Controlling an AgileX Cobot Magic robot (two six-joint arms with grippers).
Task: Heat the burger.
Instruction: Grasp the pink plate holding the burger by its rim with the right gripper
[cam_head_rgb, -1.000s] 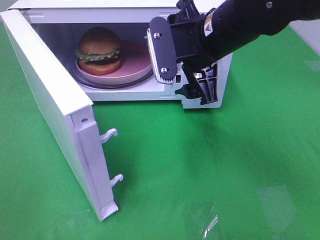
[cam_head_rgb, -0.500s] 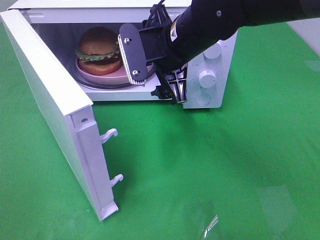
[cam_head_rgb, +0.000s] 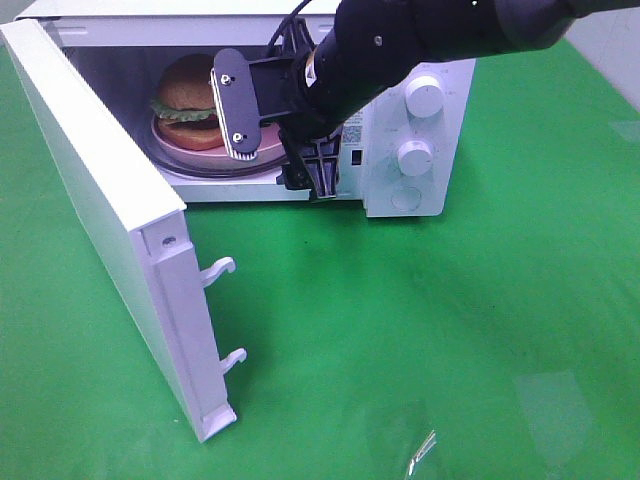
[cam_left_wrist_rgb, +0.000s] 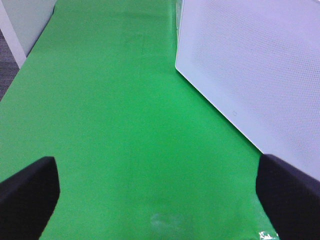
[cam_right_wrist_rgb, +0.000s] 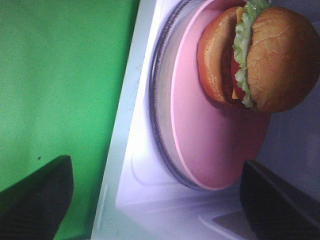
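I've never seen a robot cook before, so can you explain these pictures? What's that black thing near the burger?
It's a robot with two arms. One picture comes from a camera high up. The other two come from little cameras on the arms' wrists.

A white microwave stands on a green cloth with its door swung open. Inside, the burger sits on a pink plate.

The black thing is the right arm. The right jaws are open at the microwave's opening, just in front of the burger, and hold nothing. That arm's wrist camera sees the burger close up and sideways.

The left jaws are open and empty too, over the green cloth.
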